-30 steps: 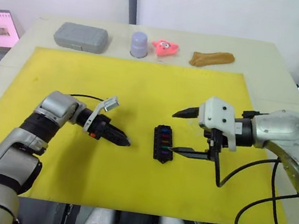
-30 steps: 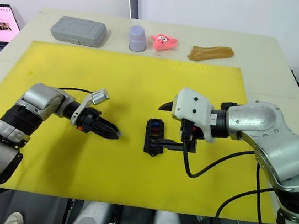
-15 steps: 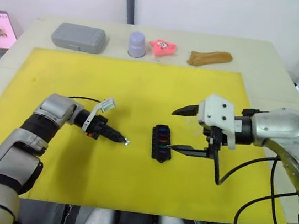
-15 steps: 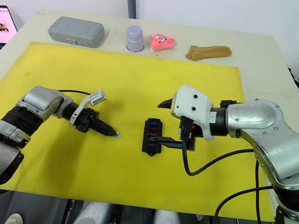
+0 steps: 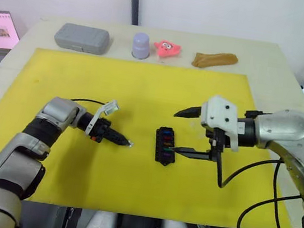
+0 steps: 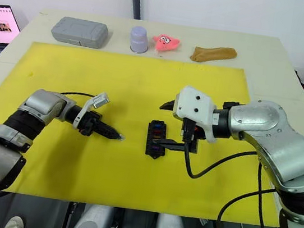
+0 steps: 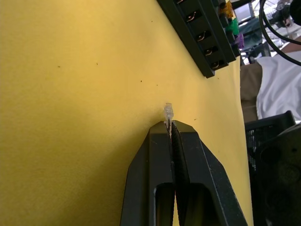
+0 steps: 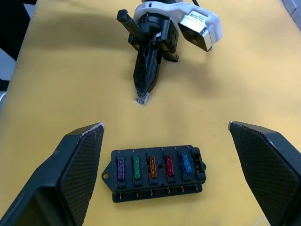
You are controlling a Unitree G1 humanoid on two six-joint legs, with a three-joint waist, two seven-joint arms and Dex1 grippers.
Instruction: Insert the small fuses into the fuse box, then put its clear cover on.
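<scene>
A yellow mat (image 5: pixel 144 90) is spread over a pale table (image 5: pixel 273 57). Near the middle of the mat lies the black fuse box (image 5: pixel 165 145), with five coloured fuses (image 8: pixel 152 166) seated in one row: purple, green, amber, red and blue. The right gripper (image 5: pixel 181 132) is held wide open in the air, above and to the right of the box. To the left of the box, the left gripper (image 7: pixel 170 126) is closed on a tiny pale fuse (image 7: pixel 168 112), its tip down at the mat. Along the far edge of the table are seen a grey case (image 5: pixel 82 38), a lilac cup (image 5: pixel 141 45), a pink toy (image 5: pixel 168 48) and a brown object (image 5: pixel 215 59).
</scene>
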